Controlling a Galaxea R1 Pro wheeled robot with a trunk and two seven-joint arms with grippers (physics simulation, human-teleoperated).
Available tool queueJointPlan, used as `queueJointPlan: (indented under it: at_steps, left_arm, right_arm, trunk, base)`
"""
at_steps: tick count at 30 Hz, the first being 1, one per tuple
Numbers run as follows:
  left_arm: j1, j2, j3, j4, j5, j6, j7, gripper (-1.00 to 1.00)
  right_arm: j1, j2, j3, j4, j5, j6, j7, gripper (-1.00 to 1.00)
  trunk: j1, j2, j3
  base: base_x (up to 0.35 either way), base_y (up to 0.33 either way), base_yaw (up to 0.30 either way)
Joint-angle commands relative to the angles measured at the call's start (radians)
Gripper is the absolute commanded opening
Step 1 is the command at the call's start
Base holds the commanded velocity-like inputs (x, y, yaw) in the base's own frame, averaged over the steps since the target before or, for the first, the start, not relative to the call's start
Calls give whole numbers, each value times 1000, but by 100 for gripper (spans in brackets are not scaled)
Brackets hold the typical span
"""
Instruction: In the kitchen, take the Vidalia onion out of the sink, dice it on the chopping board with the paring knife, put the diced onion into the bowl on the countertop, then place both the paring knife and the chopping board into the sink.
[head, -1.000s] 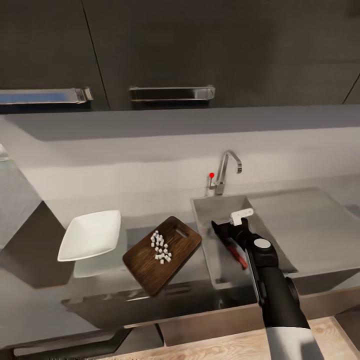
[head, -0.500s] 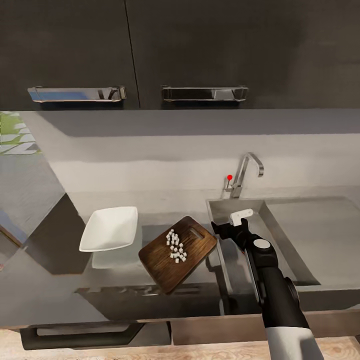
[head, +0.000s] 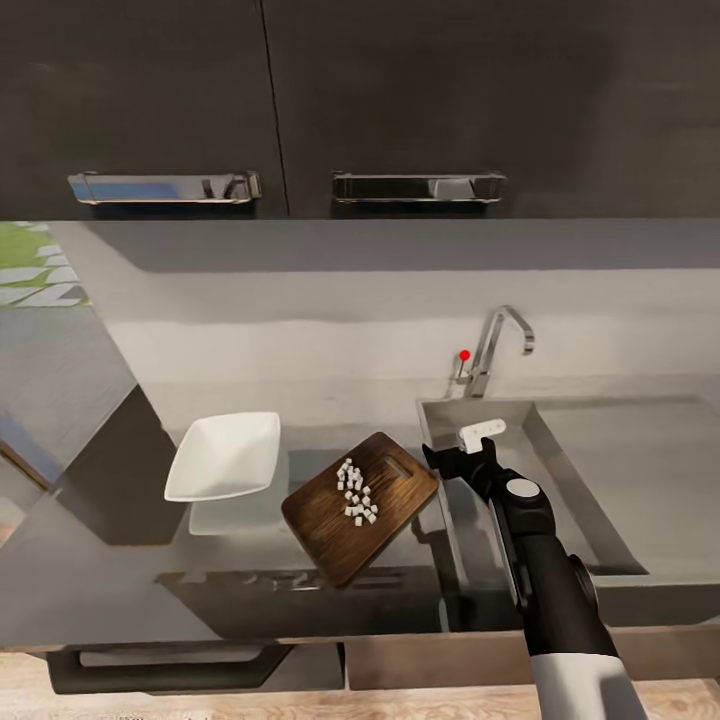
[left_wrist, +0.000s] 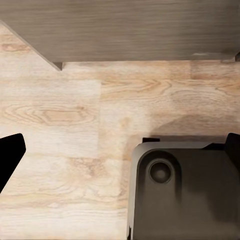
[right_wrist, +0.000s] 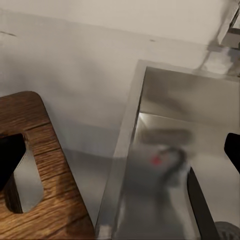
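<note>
Bowl: white, squarish, on the countertop, well left of the sink and just left of the chopping board, not touching it.

Chopping board: dark wood, set at an angle, its cut-out handle end toward the sink's left rim. Its near corner lies short of the countertop's front edge. A cluster of diced onion lies on its middle.

Sink: steel basin right of the board, its tap with red-tipped lever at the back rim. The flat drainboard extends further right, giving open room on that side.

My right gripper: forearm rises from the lower right, wrist bent toward the sink's left rim, fingers over the basin just right of the board's handle end. In my right wrist view both fingertips stand wide apart with nothing between them, so the hand is released.

Paring knife: my right wrist view shows a dark blade lying in the basin, with a blurred red spot beside it.

Left wrist view: wood-plank floor, a dark cabinet front, and part of my own base. My left gripper's dark fingertips sit at opposite edges, spread apart and empty.
</note>
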Motion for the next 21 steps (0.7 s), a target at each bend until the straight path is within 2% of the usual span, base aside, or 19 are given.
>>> queueJointPlan:
  at_steps: [1,8,21]
  left_arm:
    - [0,0,-9,-2,9,-1,4,100]
    - [0,0,-9,-2,9,-1,4,100]
    - [0,0,-9,-2,9,-1,4,100]
  right_arm:
    - [-1,1,-3,-1,10,3,10,100]
    - [-1,1,-3,-1,10,3,10,100]
    - [-1,1,-3,0,10,3,10,100]
  trunk:
    - [1,-2,-2]
    - [1,-2,-2]
    - [1,-2,-2]
  base:
    - [0,0,122]
    - [0,0,114]
    - [0,0,38]
